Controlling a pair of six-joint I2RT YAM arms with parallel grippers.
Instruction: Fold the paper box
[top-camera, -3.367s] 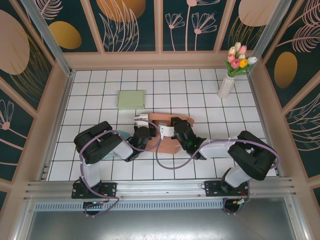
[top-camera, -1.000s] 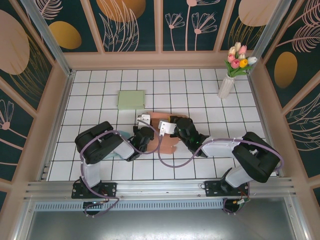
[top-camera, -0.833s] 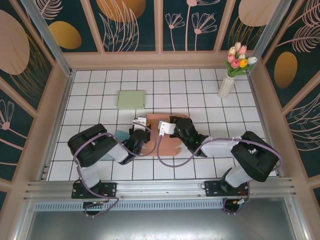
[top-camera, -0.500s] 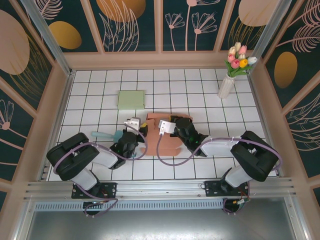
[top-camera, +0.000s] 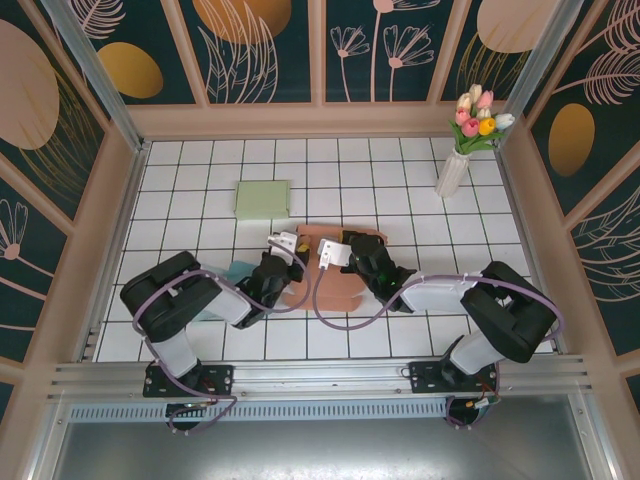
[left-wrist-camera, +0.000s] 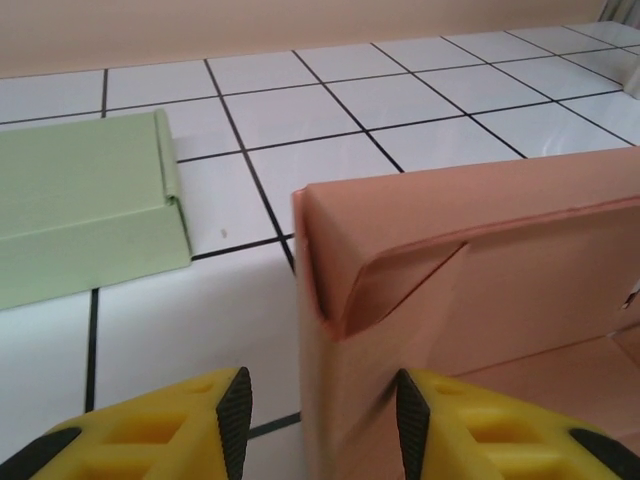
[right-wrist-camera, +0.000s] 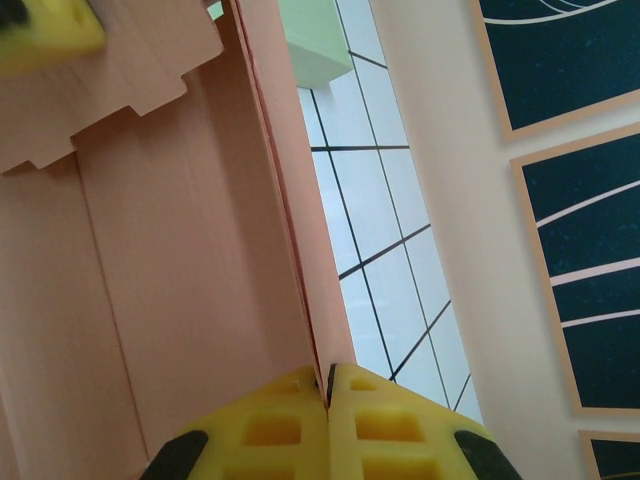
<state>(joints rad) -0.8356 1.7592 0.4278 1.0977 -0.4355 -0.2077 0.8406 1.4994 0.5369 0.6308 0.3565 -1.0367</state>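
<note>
— Left gripper (left-wrist-camera: 320, 425)?
— Half open, straddling the far-left corner of the pink paper box (left-wrist-camera: 480, 250), mid-table.
— Right gripper (right-wrist-camera: 327, 385)?
— Pinched tight on the box's far wall.
— Beyond?
— Flat green box (left-wrist-camera: 80, 195) nearby, far left; tulip vase (top-camera: 452, 172) far right.

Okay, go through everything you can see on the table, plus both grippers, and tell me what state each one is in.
paper box: partly folded, side walls standing, top open.
left gripper: open, fingers either side of the paper box's corner wall.
right gripper: shut on a thin wall of the paper box.
green box: lying flat on the table, apart from the paper box.
vase of tulips: upright.
</note>
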